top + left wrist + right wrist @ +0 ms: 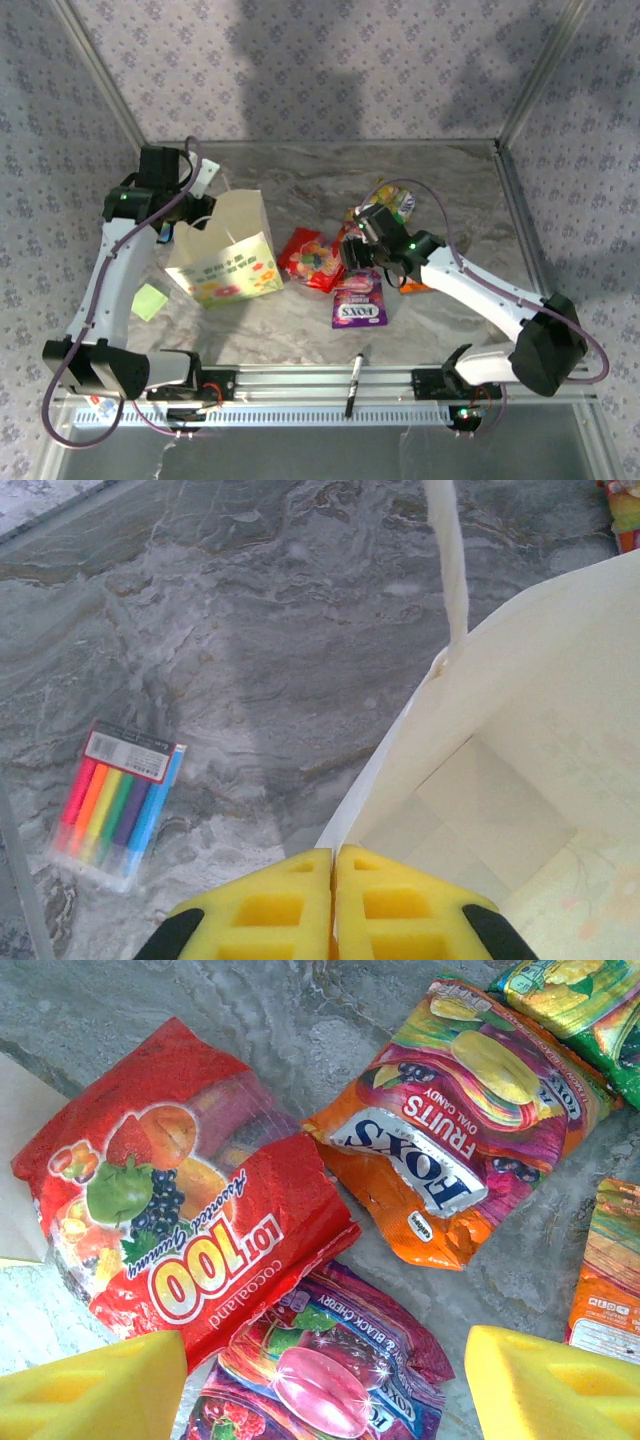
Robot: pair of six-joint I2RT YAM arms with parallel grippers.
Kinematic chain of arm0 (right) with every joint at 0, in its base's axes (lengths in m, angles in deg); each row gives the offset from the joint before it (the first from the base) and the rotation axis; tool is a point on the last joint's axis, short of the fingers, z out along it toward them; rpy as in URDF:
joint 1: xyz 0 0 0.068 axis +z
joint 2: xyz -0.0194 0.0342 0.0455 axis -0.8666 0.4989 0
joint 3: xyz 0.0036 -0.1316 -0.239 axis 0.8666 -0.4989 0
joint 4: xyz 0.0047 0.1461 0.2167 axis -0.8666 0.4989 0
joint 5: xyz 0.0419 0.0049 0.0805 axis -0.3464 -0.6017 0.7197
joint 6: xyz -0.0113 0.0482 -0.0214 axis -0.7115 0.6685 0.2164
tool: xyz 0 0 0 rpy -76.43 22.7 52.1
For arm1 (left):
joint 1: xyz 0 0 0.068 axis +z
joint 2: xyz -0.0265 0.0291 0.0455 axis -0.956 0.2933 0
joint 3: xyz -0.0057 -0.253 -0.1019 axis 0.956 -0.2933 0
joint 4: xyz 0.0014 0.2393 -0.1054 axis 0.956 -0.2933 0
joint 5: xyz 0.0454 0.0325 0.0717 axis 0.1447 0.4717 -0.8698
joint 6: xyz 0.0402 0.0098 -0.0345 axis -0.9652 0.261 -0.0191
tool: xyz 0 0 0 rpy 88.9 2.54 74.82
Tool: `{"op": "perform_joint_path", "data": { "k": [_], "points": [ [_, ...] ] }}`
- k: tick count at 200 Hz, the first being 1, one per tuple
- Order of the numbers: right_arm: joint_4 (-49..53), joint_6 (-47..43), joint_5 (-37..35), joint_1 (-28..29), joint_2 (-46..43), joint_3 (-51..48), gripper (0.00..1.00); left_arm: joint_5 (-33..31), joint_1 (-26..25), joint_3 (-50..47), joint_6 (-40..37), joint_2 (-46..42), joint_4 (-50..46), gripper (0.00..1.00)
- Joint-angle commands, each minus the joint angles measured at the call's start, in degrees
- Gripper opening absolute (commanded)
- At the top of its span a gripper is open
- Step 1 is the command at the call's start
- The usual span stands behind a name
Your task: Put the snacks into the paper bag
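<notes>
Left jaws pinching paper bag (520,740), purple packet (330,1370) cropped

- The paper bag (225,255) stands left of centre, its mouth open upward and its inside bare. The left gripper (335,900), pads pressed together on the left back rim, and a handle (447,560) crowd that edge.
- The packets (330,262) cluster at centre under the right gripper (325,1385), whose jaws are spread wide. The red packet (180,1210) lies just beside the bag.
- Bare table (290,180) runs across the upper centre.
- A pen (354,384) lies at lower centre.
</notes>
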Motion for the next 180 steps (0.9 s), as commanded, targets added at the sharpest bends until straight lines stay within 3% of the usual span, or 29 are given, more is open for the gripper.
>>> {"op": "perform_joint_path", "data": {
  "k": [1, 57, 106, 180],
  "points": [
    [1.9, -0.4, -1.6, 0.3, -1.2, 0.6, 0.76, -1.6, 0.2, 2.5, 1.3, -0.3, 0.1, 0.06],
    [1.6, -0.6, -0.9, 0.3, -0.8, 1.0, 0.76, -5.6, 0.3, 9.4, 7.8, -0.1, -5.4, 0.05],
    [1.4, -0.8, -0.7, 0.5, -0.9, 0.7, 0.76, -2.8, 0.3, 12.0, 13.8, 0.0, -8.0, 0.05],
    [1.2, -2.4, -1.4, 0.3, -2.0, -0.2, 0.76, 2.6, 0.2, 10.0, 24.5, -2.5, -3.5, 0.07]
  ]
}}
